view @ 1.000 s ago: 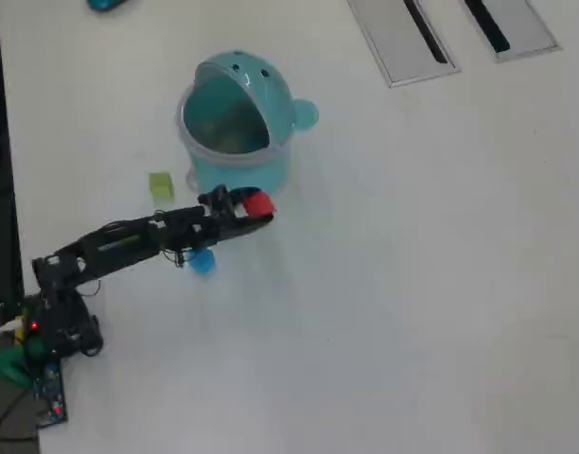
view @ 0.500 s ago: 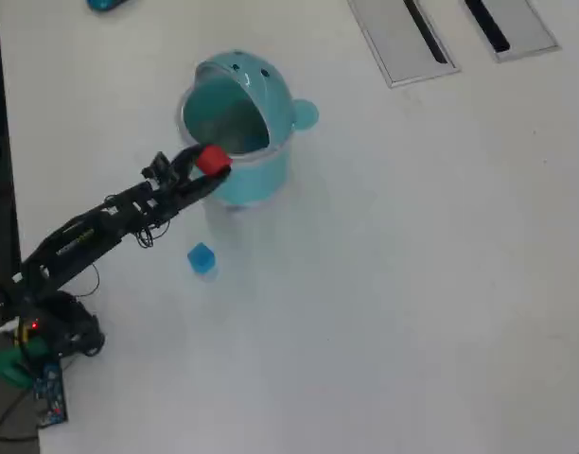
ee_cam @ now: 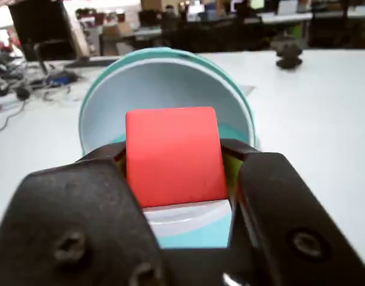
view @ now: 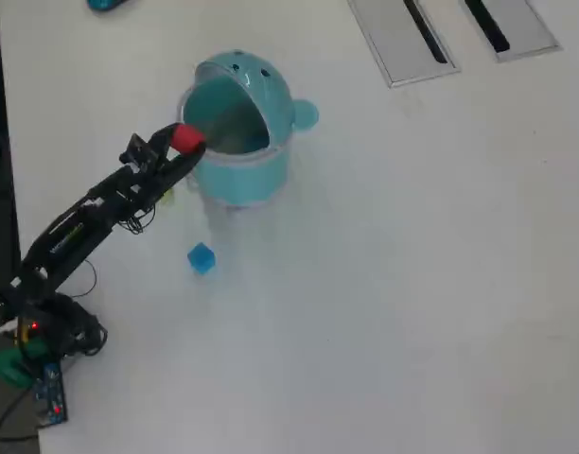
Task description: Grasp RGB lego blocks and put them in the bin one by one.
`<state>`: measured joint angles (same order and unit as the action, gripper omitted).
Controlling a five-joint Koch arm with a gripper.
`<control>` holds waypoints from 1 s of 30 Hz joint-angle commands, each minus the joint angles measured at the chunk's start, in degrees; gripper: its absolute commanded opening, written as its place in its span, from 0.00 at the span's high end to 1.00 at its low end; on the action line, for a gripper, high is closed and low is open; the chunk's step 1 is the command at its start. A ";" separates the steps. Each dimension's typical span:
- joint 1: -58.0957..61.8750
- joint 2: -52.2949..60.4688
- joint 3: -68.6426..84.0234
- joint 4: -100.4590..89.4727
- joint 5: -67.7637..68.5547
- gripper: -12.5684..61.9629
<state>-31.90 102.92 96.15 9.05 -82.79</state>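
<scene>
Right now the gripper (ee_cam: 173,179) is clamped on the red block (ee_cam: 172,156), its two black jaws pressing the block from either side in the wrist view, with a sliver of yellow-green showing along the inside of the right jaw. Seen from overhead, the gripper (view: 181,144) holds that red block (view: 185,138) raised at the left edge of the bin's rim, beside the opening rather than clearly over its middle. Just beyond the block in the wrist view sits the teal bin (ee_cam: 93,107), its pale inner wall filling the space behind the red face. From above, the bin (view: 271,95) shows its domed hood with two dot eyes and a small fin on the right side. The black arm (view: 81,222) stretches back from the gripper down to its base at the lower left of the white table (view: 412,284). A light blue block (view: 201,257) lies on the table below the bin, apart from both bin and arm. Two grey slotted panels (view: 403,43) lie at the top right, well away from everything else.
</scene>
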 commanded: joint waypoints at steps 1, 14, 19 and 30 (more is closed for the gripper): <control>-1.14 -0.70 -7.47 -5.10 -0.35 0.66; -4.75 -17.75 -21.01 -11.51 -3.69 0.69; -3.34 -25.05 -25.49 -16.00 -4.83 0.69; -1.58 -26.02 -25.40 -15.64 -6.33 0.47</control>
<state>-33.93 75.41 77.52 -2.99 -89.21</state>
